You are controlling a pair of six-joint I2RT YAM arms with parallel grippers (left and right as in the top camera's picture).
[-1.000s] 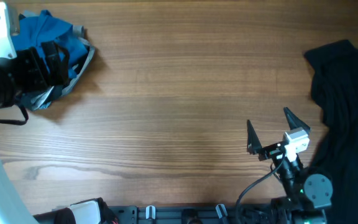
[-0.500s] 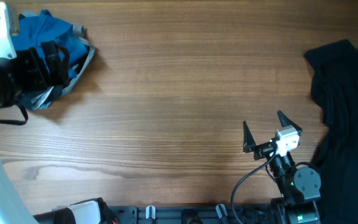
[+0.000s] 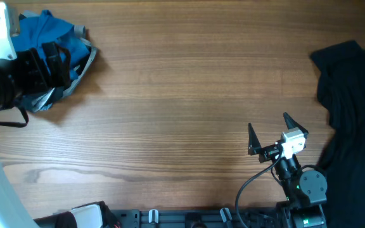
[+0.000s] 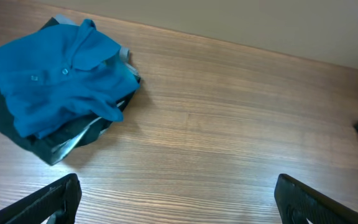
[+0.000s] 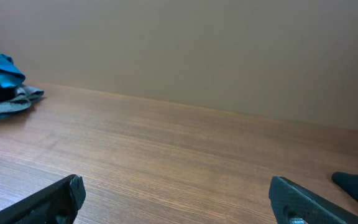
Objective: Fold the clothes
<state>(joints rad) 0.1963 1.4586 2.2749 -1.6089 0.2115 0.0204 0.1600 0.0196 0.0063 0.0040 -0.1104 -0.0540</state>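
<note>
**A:** Where are the clothes?

**B:** In 2 places. A stack [image 4: 61, 106] topped by a blue collared shirt [image 4: 48, 78] sits at the far left corner of the table [image 3: 182, 76]. A black garment [image 3: 350, 120] lies crumpled along the right side, and the frame edge cuts it off.

**A:** What is under the blue shirt?

**B:** Grey cloth [image 3: 89, 63] and a dark layer show at the edges. The dark layer may be a separate piece, but I cannot count the pieces. From overhead, the black body of the left arm [image 3: 18, 73] covers much of the stack.

**A:** And the left gripper [image 4: 178, 186]?

**B:** Overhead shows it at the top left. Its wrist view shows 2 fingers spread wide at the bottom corners with only bare wood between them. The stack lies ahead, apart from both fingers.

**A:** The right gripper [image 3: 272, 132]?

**B:** It is near the front edge, right of centre. Its fingers are splayed in a V and pinch nothing. It is near the black garment but not touching it. Its own camera catches only a corner of that garment at the lower right and a sliver of the stack at the far left.
</note>
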